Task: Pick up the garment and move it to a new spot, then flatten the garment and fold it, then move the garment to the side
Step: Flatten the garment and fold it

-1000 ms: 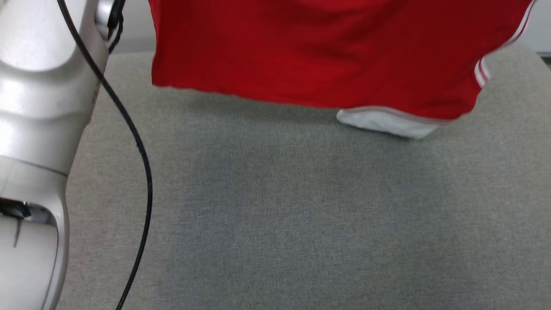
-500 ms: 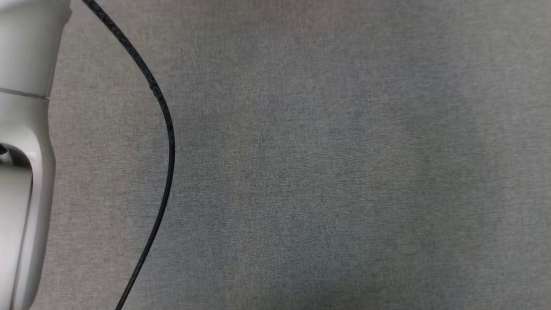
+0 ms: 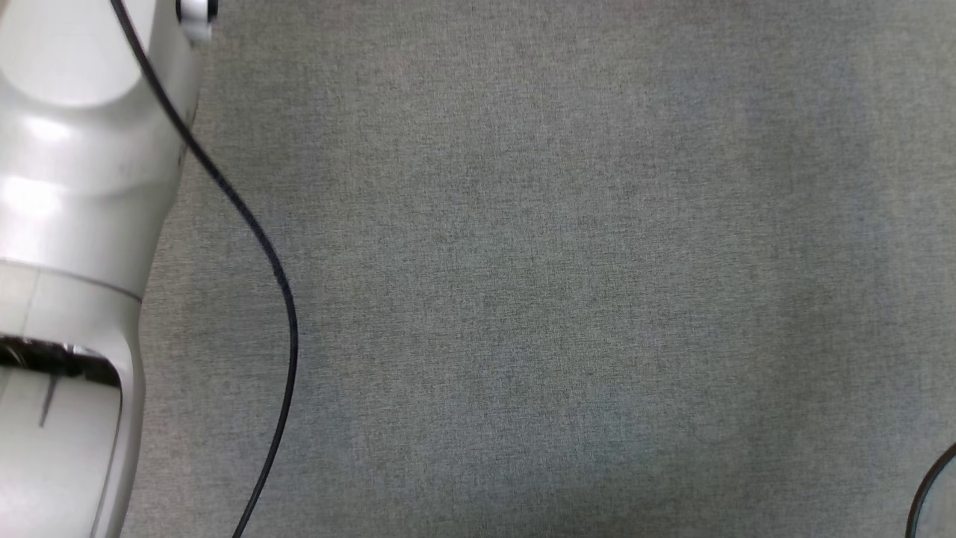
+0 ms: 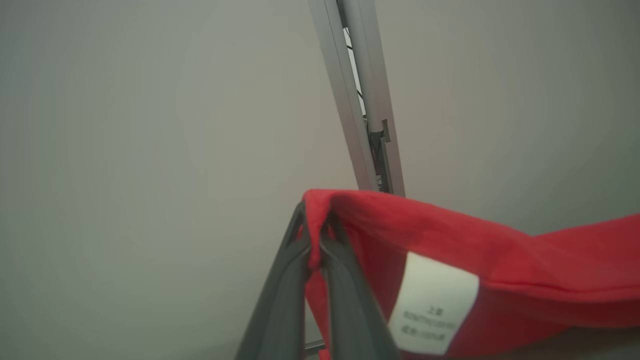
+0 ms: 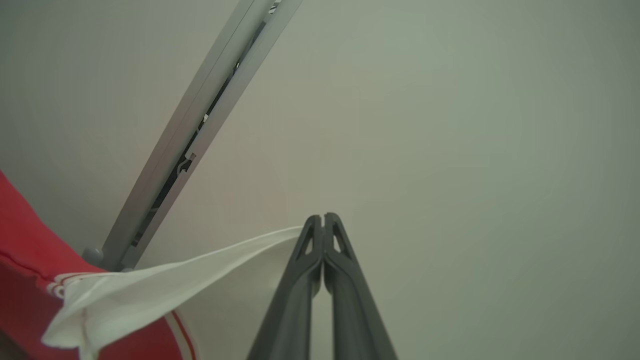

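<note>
Closest in on the left wrist view, my left gripper (image 4: 315,225) has its two dark fingers clamped together on a folded edge of the red knit garment with white trim (image 4: 500,260). A white care label (image 4: 432,305) hangs just beside the fingers. On the right wrist view, the right gripper (image 5: 324,222) is pinched shut on the very edge of the garment's white sleeve (image 5: 175,280), which stretches away to the red body (image 5: 20,280). So the garment hangs in the air, strung between both arms.

The head view gives me my pale left forearm (image 3: 67,187), a black cable (image 3: 254,239) looping beside it, and the grey woven table covering (image 3: 560,299) below. Beyond the cloth in both wrist views stand a grey metal rail (image 4: 370,100) and a plain pale wall (image 5: 450,125).

My worry is the right-hand hold. It grips so little fabric that any extra tension while spreading could pull the sleeve free and drop that side in a heap. Lowering is also risky, because I cannot judge where the hem hangs above the table, and it could bunch or fold under.
</note>
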### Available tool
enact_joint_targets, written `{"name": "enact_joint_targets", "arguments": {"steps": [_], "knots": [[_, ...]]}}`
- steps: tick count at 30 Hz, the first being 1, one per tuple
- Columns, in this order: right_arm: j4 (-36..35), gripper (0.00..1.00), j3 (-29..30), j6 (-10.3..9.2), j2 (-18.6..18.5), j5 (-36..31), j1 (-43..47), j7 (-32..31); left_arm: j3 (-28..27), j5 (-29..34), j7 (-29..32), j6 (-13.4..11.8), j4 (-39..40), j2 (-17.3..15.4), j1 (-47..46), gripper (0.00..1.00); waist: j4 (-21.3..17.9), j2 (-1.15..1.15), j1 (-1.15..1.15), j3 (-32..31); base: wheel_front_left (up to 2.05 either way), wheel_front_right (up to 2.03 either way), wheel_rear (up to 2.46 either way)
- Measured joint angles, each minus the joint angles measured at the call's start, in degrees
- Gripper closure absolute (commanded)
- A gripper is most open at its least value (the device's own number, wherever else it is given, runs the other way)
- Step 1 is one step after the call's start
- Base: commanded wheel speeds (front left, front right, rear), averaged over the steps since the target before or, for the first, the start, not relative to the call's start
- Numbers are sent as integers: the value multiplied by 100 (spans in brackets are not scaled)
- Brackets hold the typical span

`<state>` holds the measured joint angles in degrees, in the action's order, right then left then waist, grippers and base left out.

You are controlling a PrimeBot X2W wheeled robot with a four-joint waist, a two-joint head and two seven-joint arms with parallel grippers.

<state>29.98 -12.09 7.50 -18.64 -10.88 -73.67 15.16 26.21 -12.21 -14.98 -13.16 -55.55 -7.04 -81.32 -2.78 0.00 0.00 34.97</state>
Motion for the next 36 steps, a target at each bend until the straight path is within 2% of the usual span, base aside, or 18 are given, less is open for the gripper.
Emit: {"name": "enact_joint_targets", "arguments": {"steps": [9, 26, 30, 36], "knots": [[-55, 100, -310, 0, -165, 516, 1161, 0, 10, 56, 0, 193, -267, -143, 829, 100, 72, 0, 0, -472, 0, 0, 0], [449, 100, -797, 0, -353, 1537, 3304, 0, 826, 497, 0, 914, -1140, -114, 2710, 100, 275, 0, 0, -1925, 0, 0, 0], [708, 100, -967, 0, -347, 1945, 3733, 0, 1105, 650, 0, 1103, -1378, -112, 3111, 100, 304, 0, 0, -2289, 0, 0, 0], [1111, 100, -1546, 0, -374, 2782, 4168, 0, 1472, 837, 1, 1293, -1585, -34, 3607, 100, 319, 0, 0, -2738, 0, 0, 0]]}}
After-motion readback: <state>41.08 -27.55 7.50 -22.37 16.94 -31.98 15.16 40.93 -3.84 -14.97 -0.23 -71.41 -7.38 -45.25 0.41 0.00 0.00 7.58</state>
